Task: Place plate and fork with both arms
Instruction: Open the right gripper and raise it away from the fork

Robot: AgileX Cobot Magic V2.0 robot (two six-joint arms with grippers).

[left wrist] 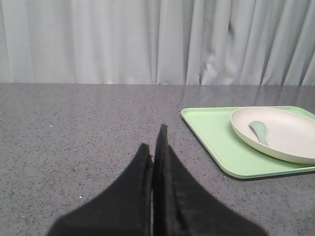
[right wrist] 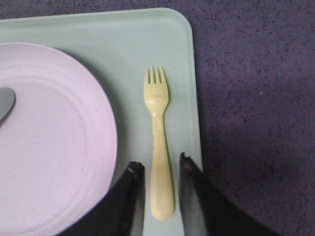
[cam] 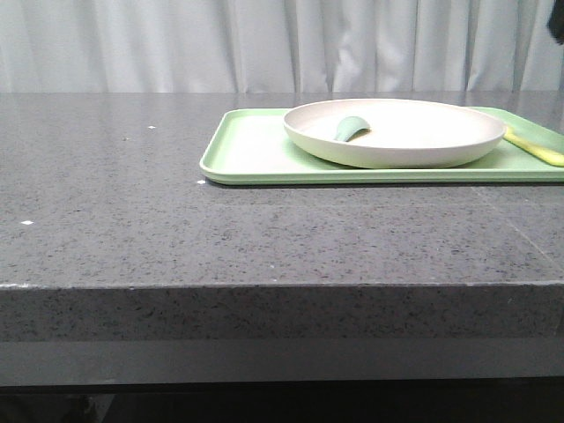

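Plate (cam: 397,132) resting on green tray (cam: 251,150), spoon (cam: 351,129) inside it. Fork (right wrist: 158,142) flat on tray just beside plate, handle below spread fingers of right gripper (right wrist: 158,169). Left gripper (left wrist: 155,147) pressed together, empty, above grey table (cam: 132,220).

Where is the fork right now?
The fork lies flat on the green tray, between the plate and the tray's right rim, its handle below the open fingers of the right end effector.
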